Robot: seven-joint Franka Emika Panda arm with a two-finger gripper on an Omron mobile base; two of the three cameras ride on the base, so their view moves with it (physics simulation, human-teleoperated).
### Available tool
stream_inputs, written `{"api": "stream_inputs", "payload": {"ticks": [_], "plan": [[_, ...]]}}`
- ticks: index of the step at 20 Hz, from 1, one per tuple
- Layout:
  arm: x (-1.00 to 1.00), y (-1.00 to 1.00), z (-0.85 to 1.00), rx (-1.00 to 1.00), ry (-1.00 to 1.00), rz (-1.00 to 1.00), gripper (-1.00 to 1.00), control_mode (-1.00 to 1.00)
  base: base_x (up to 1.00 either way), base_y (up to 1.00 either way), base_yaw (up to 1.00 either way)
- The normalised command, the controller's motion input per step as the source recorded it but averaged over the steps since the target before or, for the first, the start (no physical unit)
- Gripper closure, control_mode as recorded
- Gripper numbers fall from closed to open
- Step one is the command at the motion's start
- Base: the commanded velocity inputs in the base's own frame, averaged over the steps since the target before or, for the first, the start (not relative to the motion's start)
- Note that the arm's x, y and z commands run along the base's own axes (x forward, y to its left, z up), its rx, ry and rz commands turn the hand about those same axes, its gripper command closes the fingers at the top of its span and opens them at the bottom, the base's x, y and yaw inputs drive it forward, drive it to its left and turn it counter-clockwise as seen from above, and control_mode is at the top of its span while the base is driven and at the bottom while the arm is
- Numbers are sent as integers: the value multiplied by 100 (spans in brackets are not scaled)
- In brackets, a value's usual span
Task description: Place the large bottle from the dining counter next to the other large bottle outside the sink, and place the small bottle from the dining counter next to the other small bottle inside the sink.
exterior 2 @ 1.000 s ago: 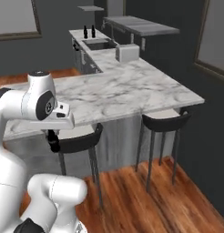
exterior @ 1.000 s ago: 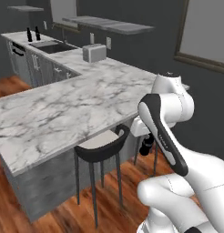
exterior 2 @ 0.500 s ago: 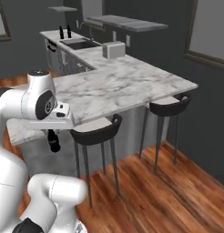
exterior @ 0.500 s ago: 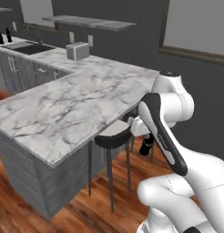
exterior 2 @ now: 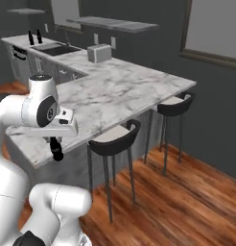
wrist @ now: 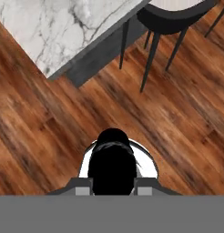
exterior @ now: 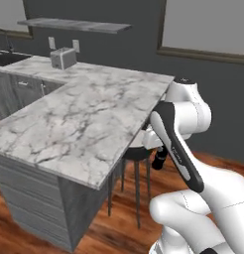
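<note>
With its jaws clamped on a short black glass bottle [wrist: 112, 166], the gripper [exterior: 158, 161] hangs beside the white marble dining counter [exterior: 84, 124]. Looks like the carry leg; next is getting to the dark recessed sink [exterior 2: 56, 48] at far left.

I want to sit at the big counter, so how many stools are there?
2. One black stool with a pale seat stands at the white marble counter near the robot; the second is at the far corner. More may hide behind the counter.

dining counter [exterior: 84, 114]: wht marble, gry veins | stools [exterior 2: 112, 139]: blk | floor [wrist: 50, 123]: red-brn wood
</note>
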Motion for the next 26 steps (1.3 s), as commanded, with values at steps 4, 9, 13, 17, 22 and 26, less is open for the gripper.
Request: {"api": "stream_inputs", "payload": {"ticks": [4, 9, 13, 17, 22, 26], "plan": [[0, 0, 0, 0, 0, 0, 100, 100, 11, 100, -42], [0, 0, 0, 0, 0, 0, 100, 100, 10, 100, -40], [0, 0, 0, 0, 0, 0, 100, 100, 3, 100, -35], [0, 0, 0, 0, 0, 0, 100, 100, 0, 100, -33], [0, 0, 0, 0, 0, 0, 100, 100, 0, 100, -32], [0, 0, 0, 0, 0, 0, 100, 100, 0, 100, -32]]}}
